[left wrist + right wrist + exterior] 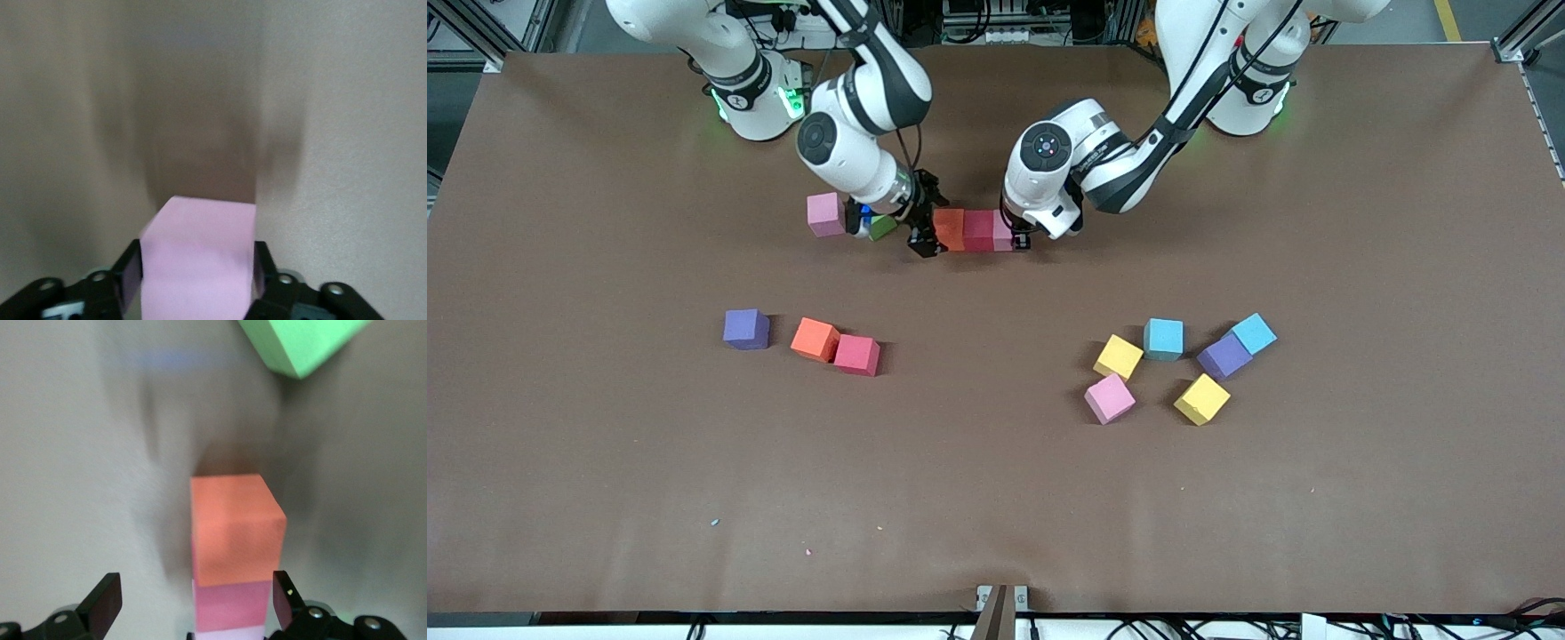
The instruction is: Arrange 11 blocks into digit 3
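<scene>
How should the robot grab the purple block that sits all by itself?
Come straight down from above on the lone purple foam cube and pinch two opposite flat side faces. It sits flat on the brown table, with open space all around, so fingers probably fit either way.

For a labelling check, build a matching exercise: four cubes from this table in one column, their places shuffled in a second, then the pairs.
Things
1. green cube
2. pink block in the row
3. loose orange block
4. cyan block farthest toward the left arm's end

Places
A. touching a loose crimson block
B. at the left end effector
C. beside the right end effector, apart from the row
D. touching a purple block

Pairs: 1-C, 2-B, 3-A, 4-D
</scene>
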Controlling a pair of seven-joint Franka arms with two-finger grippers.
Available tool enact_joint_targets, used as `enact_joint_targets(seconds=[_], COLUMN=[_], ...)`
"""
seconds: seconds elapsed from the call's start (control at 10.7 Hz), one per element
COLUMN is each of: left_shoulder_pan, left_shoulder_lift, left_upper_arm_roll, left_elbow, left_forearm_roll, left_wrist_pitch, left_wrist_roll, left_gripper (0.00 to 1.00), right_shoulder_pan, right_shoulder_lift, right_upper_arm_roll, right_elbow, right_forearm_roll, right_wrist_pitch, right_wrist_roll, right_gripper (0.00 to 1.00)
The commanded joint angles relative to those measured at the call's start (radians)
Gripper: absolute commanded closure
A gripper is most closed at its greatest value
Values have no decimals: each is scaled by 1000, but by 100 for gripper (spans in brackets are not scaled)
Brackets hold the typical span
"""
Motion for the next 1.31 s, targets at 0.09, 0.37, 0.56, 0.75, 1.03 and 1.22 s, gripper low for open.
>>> enact_joint_targets(seconds=[0.09, 0.37, 0.56, 0.75, 1.03, 1.22], left_shoulder_pan=[-3, 11, 35, 116, 256, 342], left_shoulder_lift=[-17, -84, -109, -98, -40, 41], left_upper_arm_roll=[-4, -18, -21, -19, -13, -1], left_elbow=[11, 13, 74, 169, 327, 466], left_forearm_roll=[-22, -24, -24, -24, -16, -7], left_wrist_pitch=[-45, -103, -192, -256, -327, -391], left_wrist_roll=[-7, -6, 46, 156, 398, 547], left_gripper=[0, 0, 0, 0, 0, 0], right_shoulder_pan=[-141, -244, -255, -240, -194, -188], right_shoulder_lift=[-69, -60, -49, -57, -117, -167], right_upper_arm_roll=[8, 8, 9, 10, 13, 14], right_elbow=[23, 90, 108, 94, 30, -42], right_forearm_roll=[-170, -354, -458, -462, -560, -569], right_wrist_pitch=[-158, -244, -293, -333, -413, -427], right_wrist_roll=[-39, -145, -226, -286, -322, -410], right_gripper=[0, 0, 0, 0, 0, 0])
